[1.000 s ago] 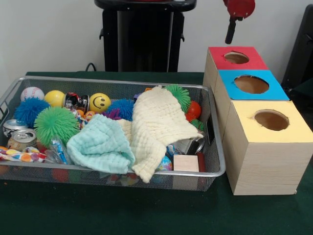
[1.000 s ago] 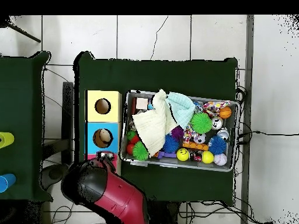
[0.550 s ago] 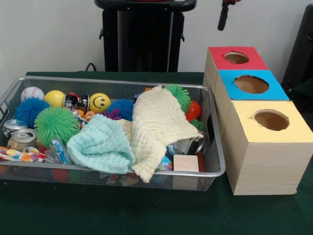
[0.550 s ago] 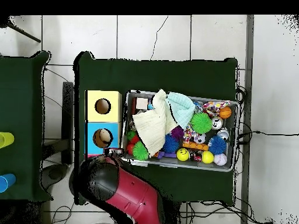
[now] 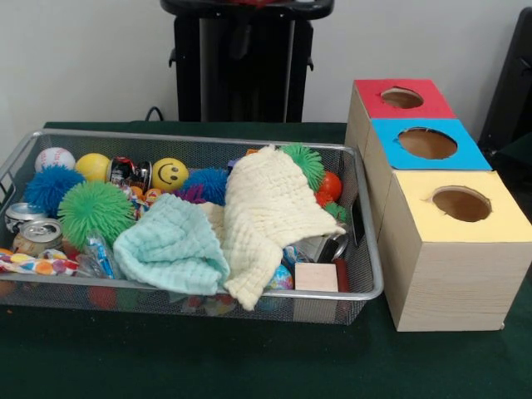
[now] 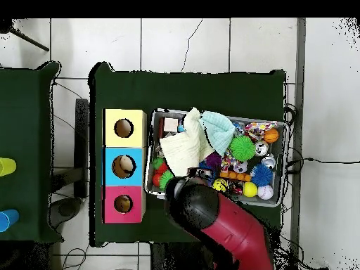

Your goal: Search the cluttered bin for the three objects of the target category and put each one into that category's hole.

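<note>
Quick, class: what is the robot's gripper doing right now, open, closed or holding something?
Gripper: over the wire bin, open or closed cannot be told.

The front view looks low and close across the table, the overhead view straight down from high up; both share the bin [image 5: 363, 249] [image 6: 281, 169] and boxes [image 5: 453, 258] [image 6: 125, 165].

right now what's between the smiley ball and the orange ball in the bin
In the front view, the blue spiky ball and the cream cloth lie between the smiley ball and the orange ball.
</note>
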Robot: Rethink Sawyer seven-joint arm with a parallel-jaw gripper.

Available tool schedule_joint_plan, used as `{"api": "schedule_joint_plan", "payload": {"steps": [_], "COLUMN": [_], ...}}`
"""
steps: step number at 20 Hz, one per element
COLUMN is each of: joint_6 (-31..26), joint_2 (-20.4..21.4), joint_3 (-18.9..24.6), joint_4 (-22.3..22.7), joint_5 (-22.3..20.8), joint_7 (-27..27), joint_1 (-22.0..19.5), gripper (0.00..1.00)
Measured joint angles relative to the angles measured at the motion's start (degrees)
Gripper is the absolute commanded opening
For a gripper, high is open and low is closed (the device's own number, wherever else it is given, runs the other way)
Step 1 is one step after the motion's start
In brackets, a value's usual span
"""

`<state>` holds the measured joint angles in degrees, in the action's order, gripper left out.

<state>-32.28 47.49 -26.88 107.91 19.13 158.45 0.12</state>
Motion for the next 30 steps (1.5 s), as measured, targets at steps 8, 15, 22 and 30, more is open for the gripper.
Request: {"api": "schedule_joint_plan", "payload": {"steps": [8, 15, 22, 30], "joint_6": [9.9, 10.2, 10.2, 10.2], "joint_2": [-1.6, -3.6, -5.5, -10.0], "joint_3": [6.6, 12.8, 20.2, 25.4], "joint_4": [-0.4, -1.5, -4.0, -9.2], "joint_5": [-10.0, -15.9, -21.6, -28.3], "joint_7": [0.0, 0.0, -0.4, -0.4], "joint_1": [-10.5, -15.7, -22.5, -27.1], "gripper": [0.0, 0.0, 0.0, 0.0]}}
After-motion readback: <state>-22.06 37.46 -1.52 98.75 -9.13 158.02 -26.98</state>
